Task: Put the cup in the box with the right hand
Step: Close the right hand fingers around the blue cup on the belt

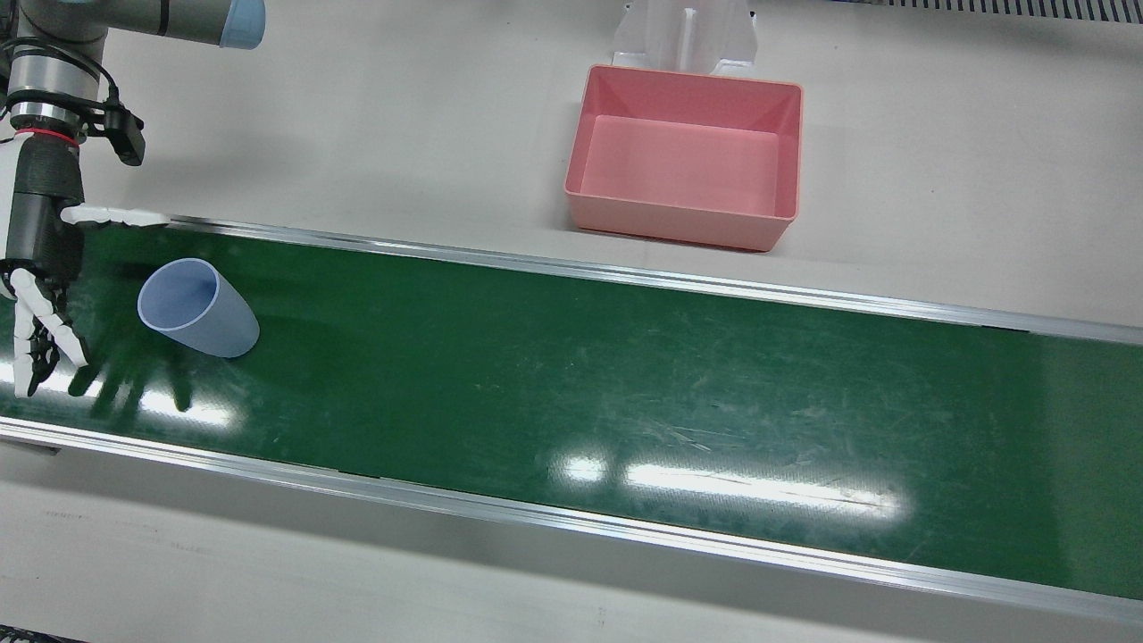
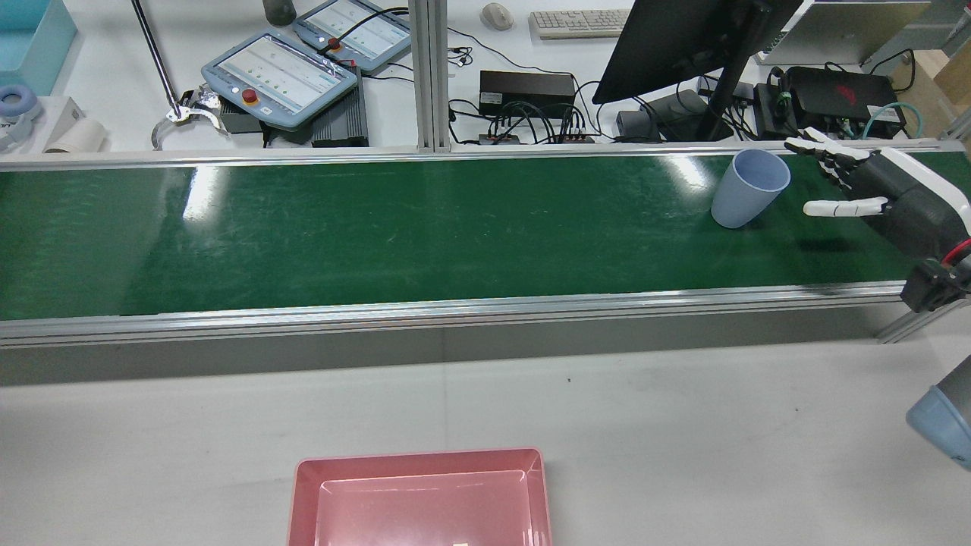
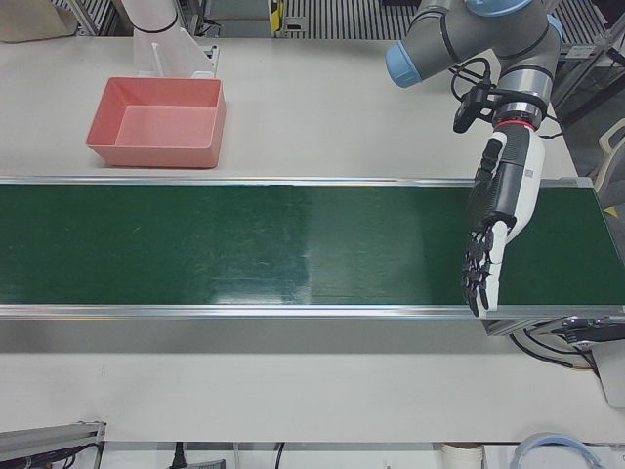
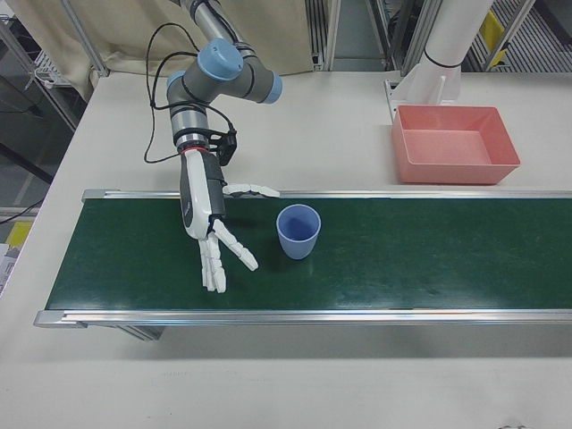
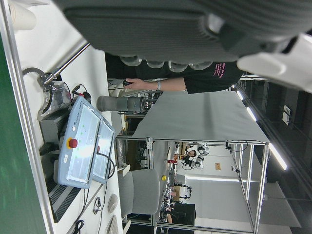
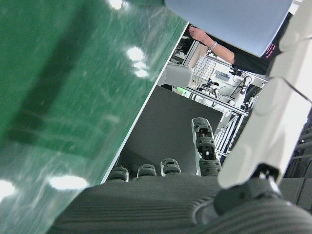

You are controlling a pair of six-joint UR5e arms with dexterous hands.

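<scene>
A light blue cup (image 1: 196,308) stands upright on the green belt (image 1: 571,375), also seen as cup (image 2: 747,189) and cup (image 4: 298,231). My right hand (image 1: 40,268) hovers beside it, open with fingers spread, a small gap away and not touching; rear view shows the right hand (image 2: 872,189), right-front view the right hand (image 4: 210,223). The right hand view has the cup (image 6: 229,19) at its top edge. The pink box (image 1: 679,223) sits empty on the table behind the belt. My left hand (image 3: 493,225) hangs open over the belt's other end.
The belt has raised metal rails (image 1: 625,268) along both sides. A white pedestal (image 1: 683,36) stands right behind the box. Beyond the belt, teach pendants (image 2: 281,72), cables and a monitor (image 2: 683,38) crowd the operators' desk. A person's arm (image 5: 161,85) shows there.
</scene>
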